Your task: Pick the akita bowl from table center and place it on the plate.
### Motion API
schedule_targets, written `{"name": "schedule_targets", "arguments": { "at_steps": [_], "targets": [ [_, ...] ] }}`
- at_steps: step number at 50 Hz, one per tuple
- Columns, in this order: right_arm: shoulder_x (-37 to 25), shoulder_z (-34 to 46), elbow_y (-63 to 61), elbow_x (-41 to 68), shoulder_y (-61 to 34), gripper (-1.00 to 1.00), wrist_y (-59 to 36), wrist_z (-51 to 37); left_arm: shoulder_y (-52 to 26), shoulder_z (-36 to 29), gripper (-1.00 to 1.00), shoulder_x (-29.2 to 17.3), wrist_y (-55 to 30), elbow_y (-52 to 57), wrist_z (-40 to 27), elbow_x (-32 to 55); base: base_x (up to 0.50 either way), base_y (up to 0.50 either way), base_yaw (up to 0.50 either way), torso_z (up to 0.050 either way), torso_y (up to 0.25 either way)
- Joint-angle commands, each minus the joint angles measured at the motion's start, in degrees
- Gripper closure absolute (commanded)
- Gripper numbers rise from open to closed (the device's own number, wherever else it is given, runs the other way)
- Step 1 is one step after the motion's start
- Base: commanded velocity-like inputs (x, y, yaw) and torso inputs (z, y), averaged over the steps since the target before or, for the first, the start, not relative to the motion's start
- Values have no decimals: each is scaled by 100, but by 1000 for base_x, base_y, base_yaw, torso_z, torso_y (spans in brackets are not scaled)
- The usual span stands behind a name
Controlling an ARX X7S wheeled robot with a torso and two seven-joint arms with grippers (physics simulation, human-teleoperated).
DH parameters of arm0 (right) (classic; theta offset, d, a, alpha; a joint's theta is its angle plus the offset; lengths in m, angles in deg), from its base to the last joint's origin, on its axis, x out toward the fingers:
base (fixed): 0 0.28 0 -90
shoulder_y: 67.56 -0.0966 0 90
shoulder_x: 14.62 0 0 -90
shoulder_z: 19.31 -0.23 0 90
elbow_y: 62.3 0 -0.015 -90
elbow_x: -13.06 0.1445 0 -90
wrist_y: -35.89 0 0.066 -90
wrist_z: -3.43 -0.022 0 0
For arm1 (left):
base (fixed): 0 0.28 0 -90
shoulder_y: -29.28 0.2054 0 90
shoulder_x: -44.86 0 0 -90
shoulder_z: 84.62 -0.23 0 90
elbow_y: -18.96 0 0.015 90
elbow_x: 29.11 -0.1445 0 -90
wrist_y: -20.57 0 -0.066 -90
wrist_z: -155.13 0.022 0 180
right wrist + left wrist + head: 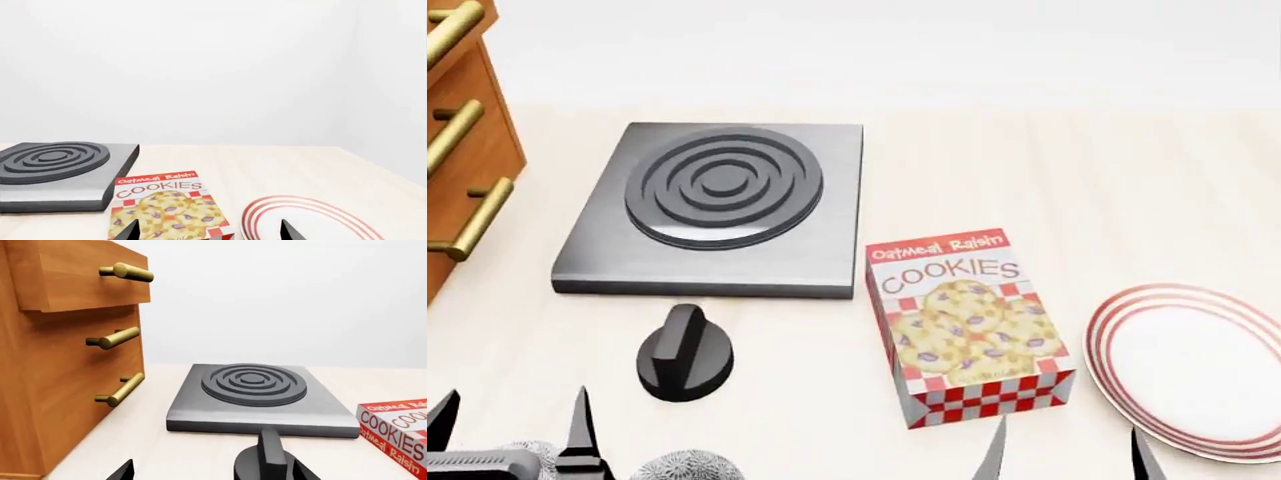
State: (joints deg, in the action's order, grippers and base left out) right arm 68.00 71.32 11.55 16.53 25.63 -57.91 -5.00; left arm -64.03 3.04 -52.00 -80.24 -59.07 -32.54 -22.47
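Your akita bowl point(681, 466) is probably the speckled grey dome at the head view's bottom edge, just beside your left gripper point(510, 425), whose jaws stand spread with nothing between them. The plate point(1190, 370) lies well apart at the right, beyond the cookie box point(968, 320). Your right gripper point(1068, 450) also hangs spread and holds nothing.

We see the burner point(714, 205) behind its knob point(685, 353), drawers point(461, 150) to its left, the cookie box point(968, 322) right of it, and the plate point(1194, 365) rightmost on the counter point(1068, 170).
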Motion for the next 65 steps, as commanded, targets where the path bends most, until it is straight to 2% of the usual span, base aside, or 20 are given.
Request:
{"name": "schedule_targets", "arguments": {
  "at_steps": [1,19,27,31,40,47,65],
  "targets": [
    [-79,26,23,66,17,-100,58,-63,15,-20,-100,-46,21,-65,-89,80,0,0,0,0,0],
    [-152,117,-115,77,179,-100,98,-183,119,-94,-100,-149,-53,96,-185,170,22,0,0,0,0],
    [-103,322,-415,376,-55,-100,-536,-58,84,-20,-100,-227,-143,233,-232,270,0,0,0,0,0],
    [-63,902,-445,556,-583,-100,-1369,339,-77,73,-100,-273,-170,173,-285,303,0,0,0,0,0],
    [42,1443,-165,956,-1381,-100,-2013,873,-479,565,-100,-484,-329,190,-533,434,0,0,0,0,0],
    [247,1290,35,1690,-1627,-100,-2334,1132,-600,969,-100,-642,-382,162,-704,538,0,0,0,0,0],
    [427,1351,649,2653,-1881,-100,-2915,1333,-695,1287,-100,-780,-428,251,-891,651,0,0,0,0,0]
  ]
}}
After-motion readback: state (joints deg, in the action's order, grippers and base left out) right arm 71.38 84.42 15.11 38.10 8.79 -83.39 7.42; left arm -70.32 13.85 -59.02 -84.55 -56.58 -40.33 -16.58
